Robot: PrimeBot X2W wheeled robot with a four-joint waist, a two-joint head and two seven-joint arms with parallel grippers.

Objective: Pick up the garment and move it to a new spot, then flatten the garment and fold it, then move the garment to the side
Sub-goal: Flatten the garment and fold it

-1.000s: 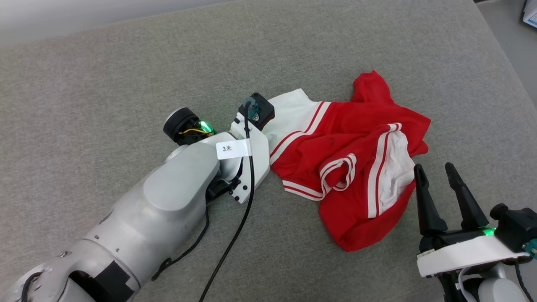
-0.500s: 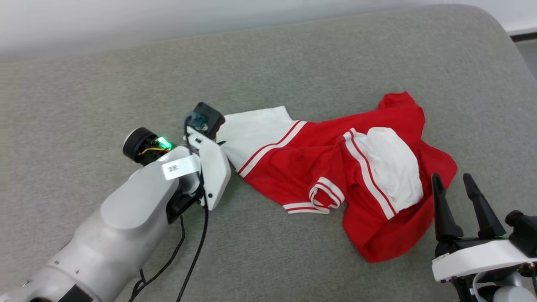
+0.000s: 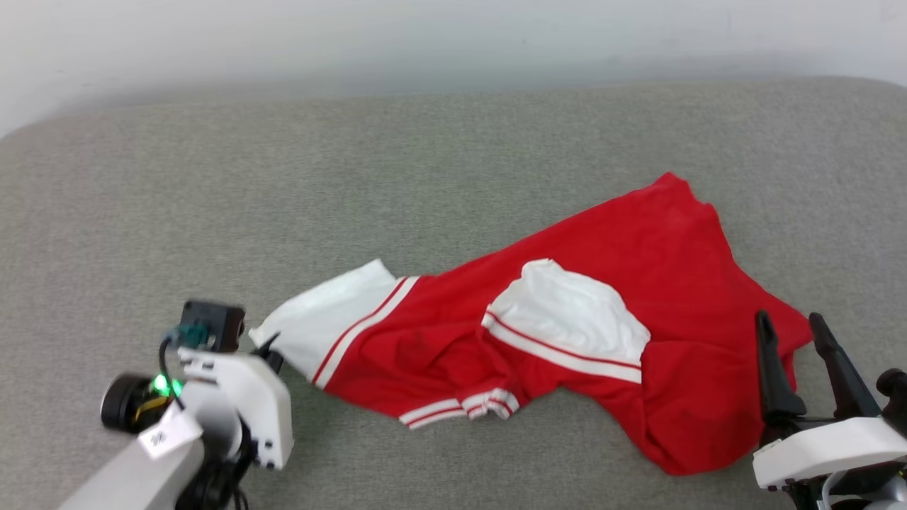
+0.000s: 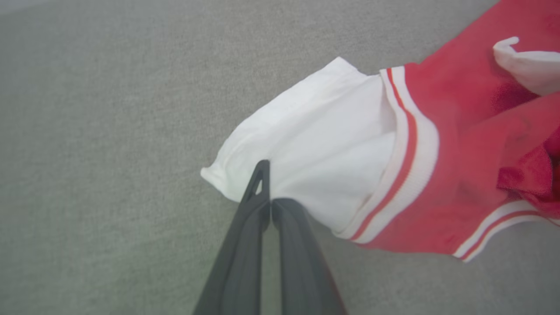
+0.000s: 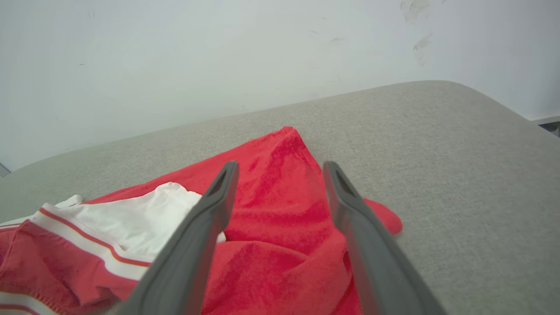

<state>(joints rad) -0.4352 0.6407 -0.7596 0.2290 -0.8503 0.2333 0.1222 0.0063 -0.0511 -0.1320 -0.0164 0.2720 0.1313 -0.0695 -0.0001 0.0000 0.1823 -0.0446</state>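
Left wrist view, left end effector [image 4: 271, 191] pinching garment [image 4: 332, 144], right end effector [image 5: 280, 166] spread, empty.

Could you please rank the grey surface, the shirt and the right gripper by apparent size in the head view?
1. the grey surface
2. the shirt
3. the right gripper, though nearest the camera

The jersey T-shirt [image 3: 439, 333] is soft, matt knit cloth, creased in places. The cushion [image 3: 425, 177] under it is coarse woven fabric, matt grey. My left claw [image 4: 270, 192] and right claw [image 5: 280, 166] are smooth, dark, matt plastic; my right wrist shell [image 3: 829, 450] is smooth white plastic.
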